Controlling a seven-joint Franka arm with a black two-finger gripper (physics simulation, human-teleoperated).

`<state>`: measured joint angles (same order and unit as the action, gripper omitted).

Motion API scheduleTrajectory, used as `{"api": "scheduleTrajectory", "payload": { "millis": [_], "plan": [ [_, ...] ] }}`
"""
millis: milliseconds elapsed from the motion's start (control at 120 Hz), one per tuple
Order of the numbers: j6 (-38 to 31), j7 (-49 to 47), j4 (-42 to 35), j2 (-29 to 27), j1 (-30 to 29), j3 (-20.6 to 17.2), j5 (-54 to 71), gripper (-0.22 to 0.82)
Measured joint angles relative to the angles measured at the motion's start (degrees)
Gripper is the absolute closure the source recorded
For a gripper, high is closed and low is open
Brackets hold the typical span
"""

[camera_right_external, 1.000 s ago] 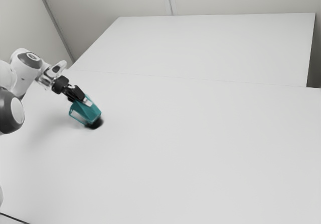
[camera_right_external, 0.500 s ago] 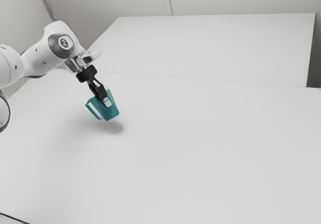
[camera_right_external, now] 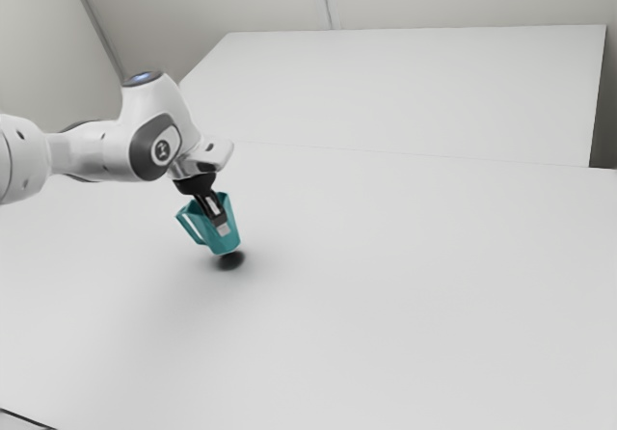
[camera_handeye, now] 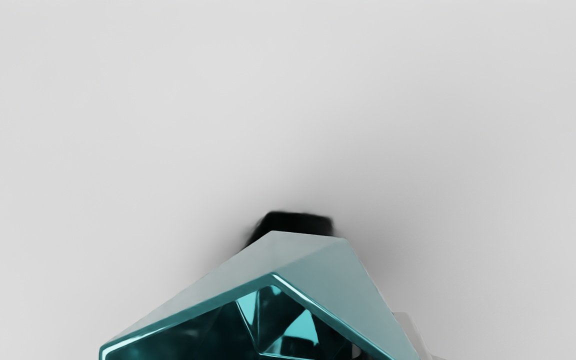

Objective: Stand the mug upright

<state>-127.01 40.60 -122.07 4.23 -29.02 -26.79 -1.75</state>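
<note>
Held at the table, the teal faceted mug (camera_right_external: 226, 243) leans with its base low and its opening up toward the arm; its handle points to the exterior view's left. My gripper (camera_right_external: 223, 227) comes down at the mug's rim and is shut on its wall, a light fingertip showing against the outer side. In the wrist view the mug (camera_handeye: 318, 260) shows its open, shiny inside, with the gripper (camera_handeye: 382, 344) at its wall, mostly hidden. A dark shadow lies close under the base; whether the base touches the table cannot be told.
The white tabletop (camera_right_external: 386, 285) stretches away toward the exterior view's right. A second white surface (camera_right_external: 405, 93) adjoins it at the back, before pale walls. A dark cable (camera_right_external: 27, 418) lies at the near left corner.
My hand has carried the mug toward the exterior view's right and nearer the camera. It rose, then came lower, and the mug has turned from steeply tipped to a smaller lean.
</note>
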Motion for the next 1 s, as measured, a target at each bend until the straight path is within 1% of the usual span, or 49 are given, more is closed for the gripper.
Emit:
{"api": "scheduleTrajectory", "payload": {
  "millis": [200,417,550,708,1000],
  "plan": [
    [-12.54,-2.82,-7.69,-3.20,0.61,-1.38,0.82,0.79],
    [-21.53,-5.55,-11.95,-3.71,2.24,-1.61,0.97,0.79],
    [-24.18,-7.11,-13.33,-3.35,3.12,-1.66,0.94,0.79],
    [-25.74,-8.57,-14.01,-2.99,3.10,-1.84,0.85,0.79],
    [-26.77,-10.60,-15.16,-2.38,0.06,-1.90,0.53,0.79]
  ]
}}
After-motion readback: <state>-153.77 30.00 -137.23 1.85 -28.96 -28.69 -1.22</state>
